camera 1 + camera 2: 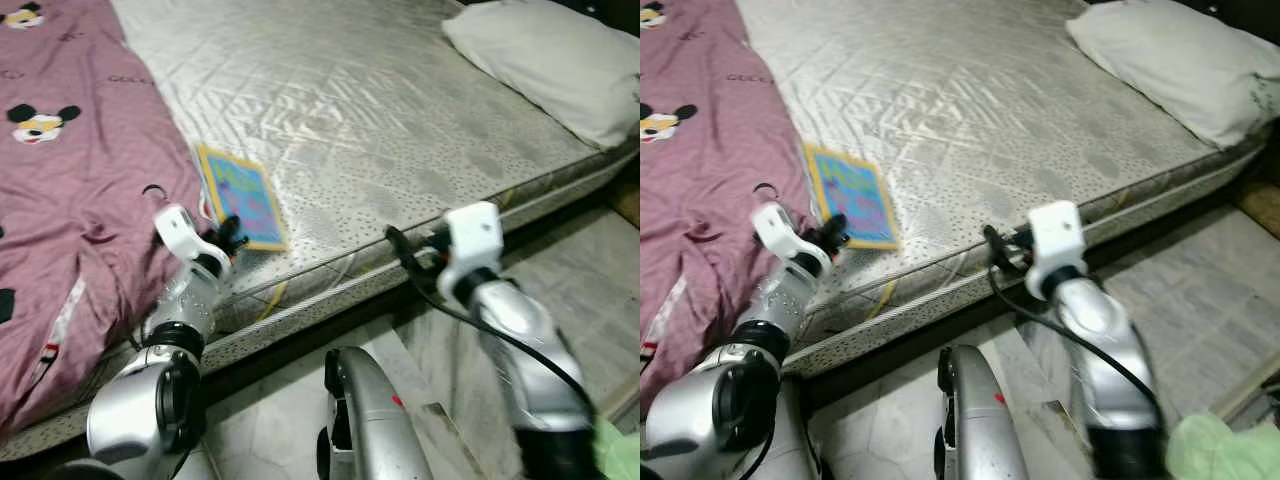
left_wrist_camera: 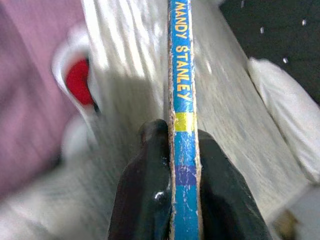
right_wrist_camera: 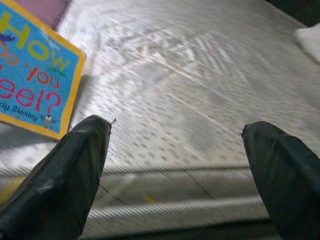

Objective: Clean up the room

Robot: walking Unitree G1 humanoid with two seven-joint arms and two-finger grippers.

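The picture book (image 1: pixel 240 196) is held tilted over the bare mattress (image 1: pixel 400 110), near its front edge and just beside the pink blanket (image 1: pixel 70 200). The left gripper (image 1: pixel 228 238) is clamped on the book's near edge, spine pinched between both fingers (image 2: pixel 150 185). That thin pinch looks risky: lifted by one edge, the book could swing, slip out, or catch the blanket. The left arm reaches up from below, while the right gripper (image 1: pixel 400 248) hovers spread wide at the mattress edge, holding nothing.
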